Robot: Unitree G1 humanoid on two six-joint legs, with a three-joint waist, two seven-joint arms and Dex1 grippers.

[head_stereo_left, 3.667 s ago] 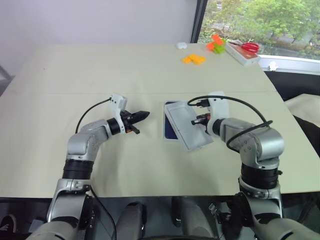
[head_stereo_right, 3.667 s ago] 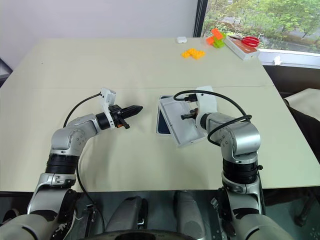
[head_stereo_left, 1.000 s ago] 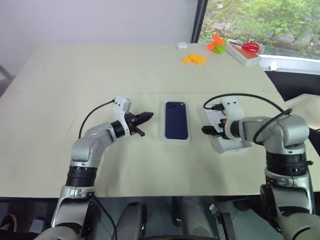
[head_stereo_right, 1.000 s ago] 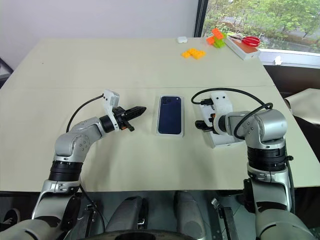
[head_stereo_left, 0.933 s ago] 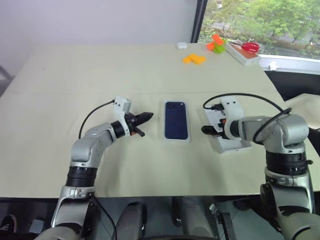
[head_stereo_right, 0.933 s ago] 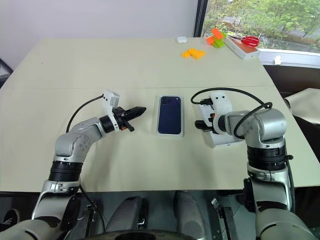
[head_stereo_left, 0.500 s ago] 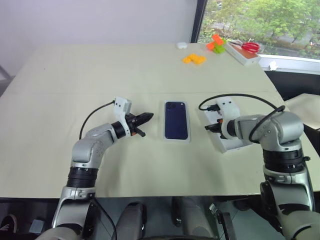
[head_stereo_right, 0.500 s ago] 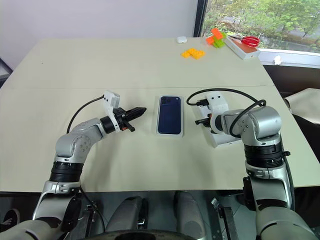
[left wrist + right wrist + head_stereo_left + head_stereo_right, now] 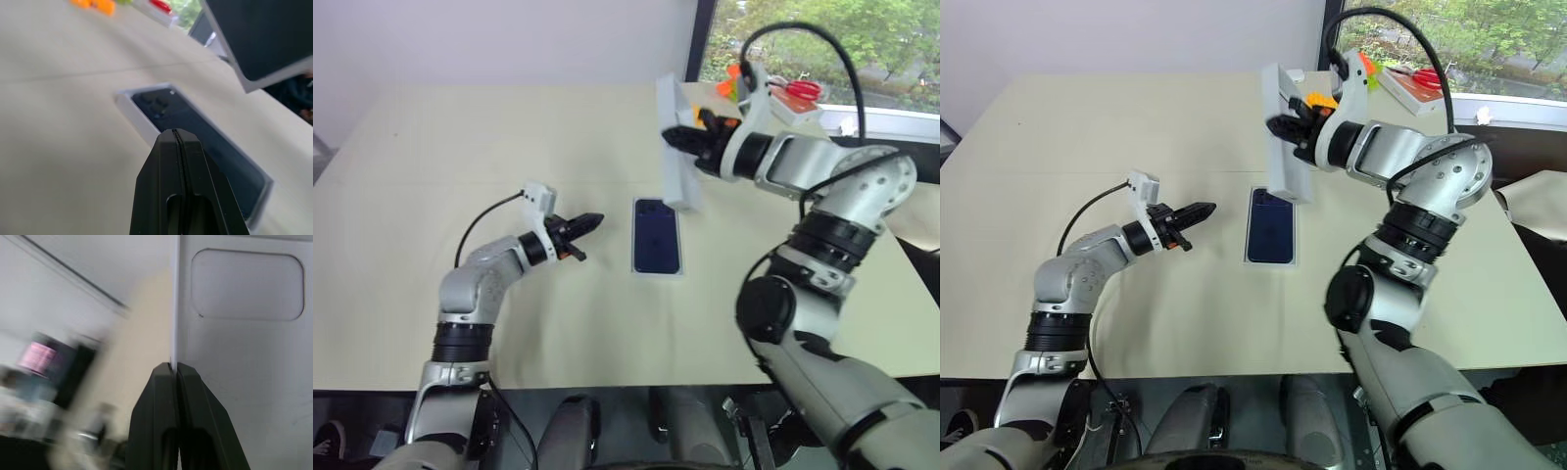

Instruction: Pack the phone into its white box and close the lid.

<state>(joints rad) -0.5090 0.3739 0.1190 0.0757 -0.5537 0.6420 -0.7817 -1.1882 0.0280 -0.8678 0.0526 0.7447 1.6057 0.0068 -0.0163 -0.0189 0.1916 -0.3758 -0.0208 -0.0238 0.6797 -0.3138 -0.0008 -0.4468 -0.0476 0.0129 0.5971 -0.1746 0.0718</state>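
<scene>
The phone (image 9: pixel 657 240) lies dark and face down in the white box (image 9: pixel 658 272) at the table's middle; the left wrist view shows the phone (image 9: pixel 195 129) too. The lid (image 9: pixel 677 157) hangs in the air above the box's far end, standing on edge. My right gripper (image 9: pixel 672 135) is shut on one of its walls, and the right wrist view looks into the lid's pale inside (image 9: pixel 244 333). Left of the box, a little above the table, my left gripper (image 9: pixel 589 222) is shut on nothing and points at the box.
Orange blocks (image 9: pixel 1320 99) and red scissors (image 9: pixel 1425 78) on a white case lie at the table's far right corner. A small white object (image 9: pixel 1295 76) sits at the far edge.
My right gripper has shut on the lid, which lay on the table right of the box, and swung it up and left over the box. The left arm has hardly moved.
</scene>
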